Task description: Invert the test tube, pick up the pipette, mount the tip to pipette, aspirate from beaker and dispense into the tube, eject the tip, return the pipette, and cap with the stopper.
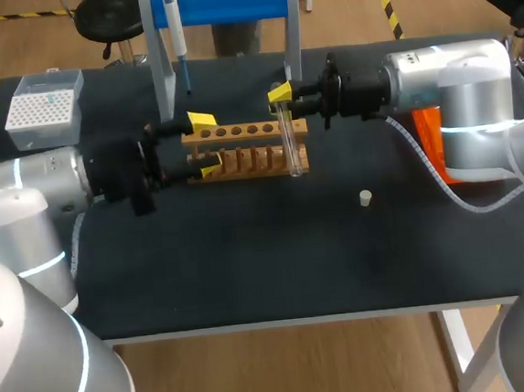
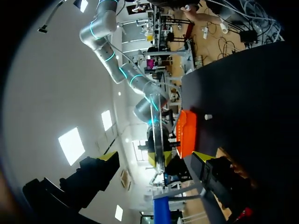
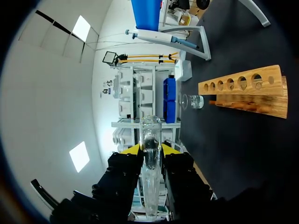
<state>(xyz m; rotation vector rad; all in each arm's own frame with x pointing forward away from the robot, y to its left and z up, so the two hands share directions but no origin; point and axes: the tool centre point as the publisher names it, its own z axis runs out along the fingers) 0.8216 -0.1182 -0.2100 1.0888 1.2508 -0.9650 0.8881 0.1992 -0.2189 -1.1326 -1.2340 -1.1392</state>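
Observation:
A clear test tube is held in the air, clear of the wooden rack, with my right gripper shut on its upper part. In the right wrist view the test tube runs between the yellow-tipped fingers, and the rack lies off to one side. My left gripper is open, its fingers empty in the air well above the table. In its own view the left gripper looks toward the test tube. The pipette hangs on the blue stand. The white stopper lies on the mat.
A tip box sits at the back left corner. An orange object lies under my right arm. A glass beaker stands beyond the rack in the right wrist view. The stand's frame rises behind the rack.

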